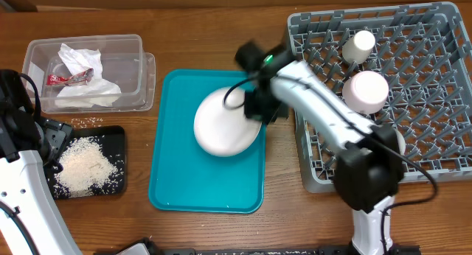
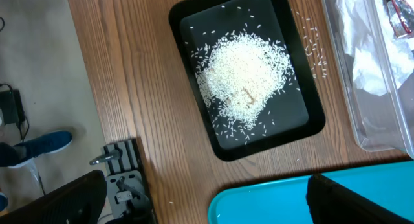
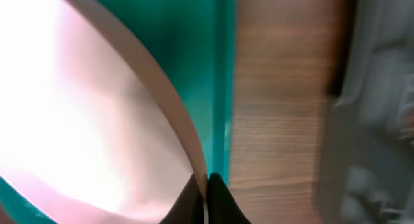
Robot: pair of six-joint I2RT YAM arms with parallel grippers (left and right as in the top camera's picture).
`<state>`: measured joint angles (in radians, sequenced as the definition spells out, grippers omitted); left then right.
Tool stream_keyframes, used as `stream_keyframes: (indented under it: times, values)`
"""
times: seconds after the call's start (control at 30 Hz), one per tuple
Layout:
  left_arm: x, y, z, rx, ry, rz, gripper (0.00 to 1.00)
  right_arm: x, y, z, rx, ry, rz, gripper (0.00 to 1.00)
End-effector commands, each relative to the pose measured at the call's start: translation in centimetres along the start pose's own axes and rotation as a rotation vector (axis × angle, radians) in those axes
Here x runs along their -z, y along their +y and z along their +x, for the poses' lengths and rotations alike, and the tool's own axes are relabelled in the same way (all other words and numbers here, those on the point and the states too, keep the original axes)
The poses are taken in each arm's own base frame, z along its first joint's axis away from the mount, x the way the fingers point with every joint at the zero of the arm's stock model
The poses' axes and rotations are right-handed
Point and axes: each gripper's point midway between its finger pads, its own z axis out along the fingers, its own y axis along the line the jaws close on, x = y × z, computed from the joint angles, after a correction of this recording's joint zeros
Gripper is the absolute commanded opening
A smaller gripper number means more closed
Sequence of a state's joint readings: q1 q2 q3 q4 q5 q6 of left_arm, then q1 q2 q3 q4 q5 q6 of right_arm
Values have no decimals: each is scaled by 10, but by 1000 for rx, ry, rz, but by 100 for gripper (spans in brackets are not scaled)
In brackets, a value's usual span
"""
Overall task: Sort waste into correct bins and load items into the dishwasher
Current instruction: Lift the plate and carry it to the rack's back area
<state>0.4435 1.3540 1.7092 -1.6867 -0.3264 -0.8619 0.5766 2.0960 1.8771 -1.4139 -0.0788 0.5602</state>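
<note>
Overhead, one wide pale-pink plate is held up above the single teal tray, towards its right side. The right gripper is at the plate's right rim. In the right wrist view its two fingers are pinched together on that thin rim, with almost no gap between them, and the tray's edge and bare wood are just beyond.

One grey dish rack stands to the right of the tray. Two dishes show plainly in it: one small white cup and one pale-pink bowl, close together among the pegs.

Two bins sit to the left. The clear tub holds crumpled white napkins, whose number I cannot tell, and one red foil packet. The black tray below it carries one heap of rice-like crumbs, and a few stray grains lie on the table between the bins.

The left gripper hangs by the black tray's left edge, spread wide and holding nothing.
</note>
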Motion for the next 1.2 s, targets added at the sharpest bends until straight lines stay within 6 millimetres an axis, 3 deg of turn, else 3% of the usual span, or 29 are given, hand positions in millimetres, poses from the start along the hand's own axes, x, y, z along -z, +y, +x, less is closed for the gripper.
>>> stream_keyframes:
  times: [0.0,0.13,0.2,0.33,0.37,0.43,0.7,0.93,1.17]
  values:
    - [1,2,-3,20,-13,-7,100,127,-39,-41,-41,-320,-58,4]
    - [1,2,-3,20,-13,-7,100,185,-85,-59,-98,-461,-74,4]
    - [1,2,-3,20,-13,-7,100,205,-122,-71,-182,-536,-25,4]
    - [1,2,-3,20,-13,-7,100,219,-196,-85,-338,-616,147,4]
    - [1,2,-3,20,-13,-7,100,221,-224,-87,-398,-633,242,4]
    - [1,2,-3,20,-13,-7,100,224,-245,-87,-437,-656,337,4]
    - [1,2,-3,20,-13,-7,100,217,-264,-111,-478,-751,472,4]
    - [1,2,-3,20,-13,-7,100,179,-273,-124,-486,-752,540,4]
    - [1,2,-3,20,-13,-7,100,151,-266,-130,-462,-747,552,4]
